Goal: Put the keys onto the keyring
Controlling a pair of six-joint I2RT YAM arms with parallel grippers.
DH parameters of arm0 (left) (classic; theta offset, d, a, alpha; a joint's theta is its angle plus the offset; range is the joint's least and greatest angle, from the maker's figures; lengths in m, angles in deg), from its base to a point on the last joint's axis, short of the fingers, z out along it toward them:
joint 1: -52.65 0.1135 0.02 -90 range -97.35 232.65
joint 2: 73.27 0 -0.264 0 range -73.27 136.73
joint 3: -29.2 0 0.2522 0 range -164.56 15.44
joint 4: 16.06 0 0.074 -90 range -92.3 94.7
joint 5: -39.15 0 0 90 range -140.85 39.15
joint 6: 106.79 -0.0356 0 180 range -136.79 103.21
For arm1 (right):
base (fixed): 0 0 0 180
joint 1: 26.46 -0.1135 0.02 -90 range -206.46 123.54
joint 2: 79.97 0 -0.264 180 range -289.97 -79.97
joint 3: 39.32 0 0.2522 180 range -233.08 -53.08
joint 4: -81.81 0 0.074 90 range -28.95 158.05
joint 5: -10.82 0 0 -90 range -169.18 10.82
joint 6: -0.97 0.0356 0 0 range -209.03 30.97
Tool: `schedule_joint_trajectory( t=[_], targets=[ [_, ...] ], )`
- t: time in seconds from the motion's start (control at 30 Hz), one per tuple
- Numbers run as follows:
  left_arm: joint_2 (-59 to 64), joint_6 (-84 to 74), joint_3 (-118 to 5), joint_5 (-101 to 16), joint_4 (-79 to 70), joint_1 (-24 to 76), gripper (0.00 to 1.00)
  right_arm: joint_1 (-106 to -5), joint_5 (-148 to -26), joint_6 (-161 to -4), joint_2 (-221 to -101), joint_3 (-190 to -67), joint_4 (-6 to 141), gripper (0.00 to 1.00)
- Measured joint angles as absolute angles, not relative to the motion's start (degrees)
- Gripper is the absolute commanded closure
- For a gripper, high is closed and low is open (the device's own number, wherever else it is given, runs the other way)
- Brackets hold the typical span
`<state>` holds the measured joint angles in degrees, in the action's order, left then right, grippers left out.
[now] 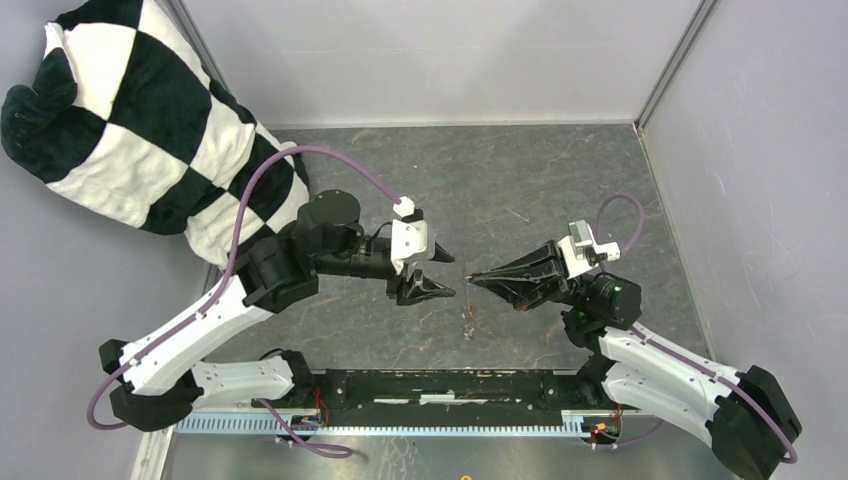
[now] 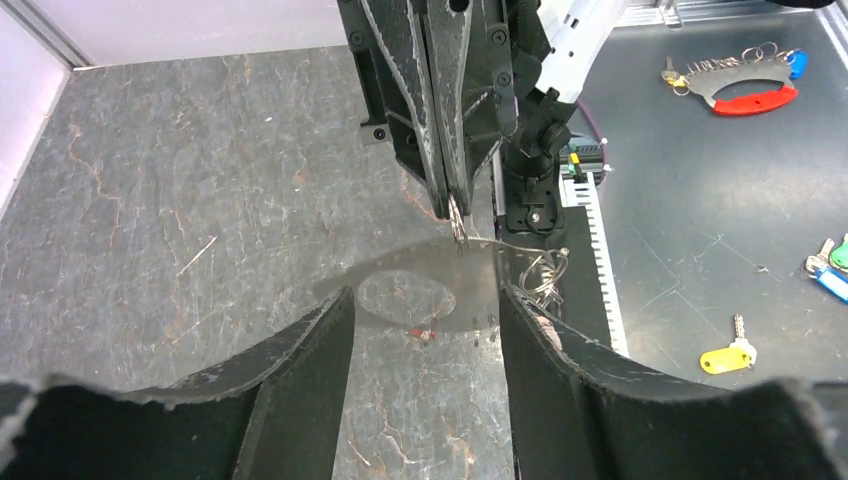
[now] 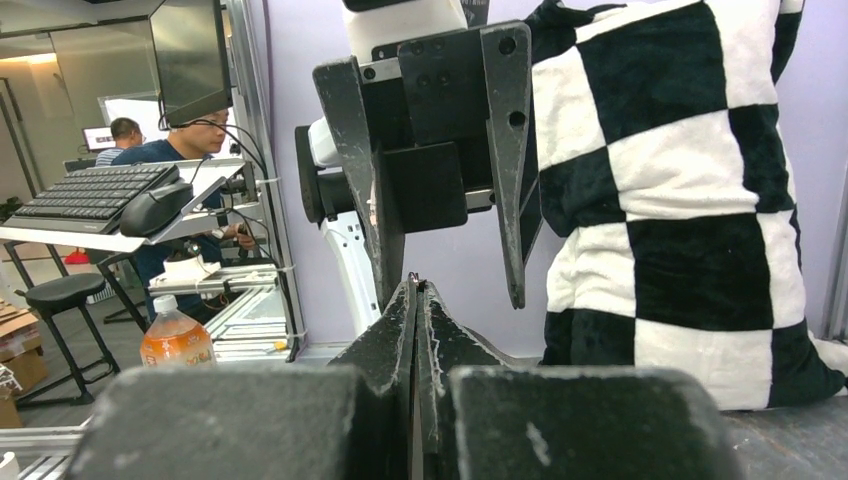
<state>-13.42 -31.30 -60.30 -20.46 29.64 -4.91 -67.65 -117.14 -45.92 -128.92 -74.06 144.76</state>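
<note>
Right gripper (image 2: 456, 222) is pinched shut on the keyring (image 2: 535, 268), a thin wire loop that trails sideways off its tips toward the near table edge. Left gripper (image 2: 425, 300) faces it tip to tip, jaws apart and empty. Only a small red speck shows below, between the two grippers' tips, so neither arm is clearly nearer; its long axis is too small to read, and the black-tagged key isn't visible.
</note>
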Motion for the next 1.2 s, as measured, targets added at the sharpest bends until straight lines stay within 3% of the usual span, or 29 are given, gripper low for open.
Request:
schedule_joint_trajectory(
  t=[0.37, 0.57, 0.7, 0.8, 1.03, 1.2],
  targets=[
    [-11.0, -29.9, -60.1, -18.8, 27.2, -4.9, 0.40, -67.6, -118.1, -45.1, -129.8, -74.1, 145.4, 0.99],
    [-10.6, -29.8, -60.1, -17.1, 27.1, -4.9, 0.61, -67.6, -118.2, -45.0, -130.3, -74.1, 145.6, 0.99],
    [-10.5, -29.7, -60.1, -17.1, 27.1, -4.9, 0.65, -67.6, -118.1, -45.0, -130.4, -74.1, 145.6, 0.99],
    [-10.5, -29.7, -60.1, -17.3, 27.1, -4.9, 0.63, -67.6, -118.1, -45.4, -130.2, -74.1, 145.2, 0.99],
    [-10.6, -29.7, -60.1, -19.4, 27.1, -4.9, 0.39, -67.6, -117.9, -47.2, -129.2, -74.1, 142.5, 0.99],
    [-11.4, -29.8, -60.1, -21.7, 27.5, -4.9, 0.39, -67.6, -117.5, -49.0, -128.3, -74.1, 139.7, 0.99]
  ],
)
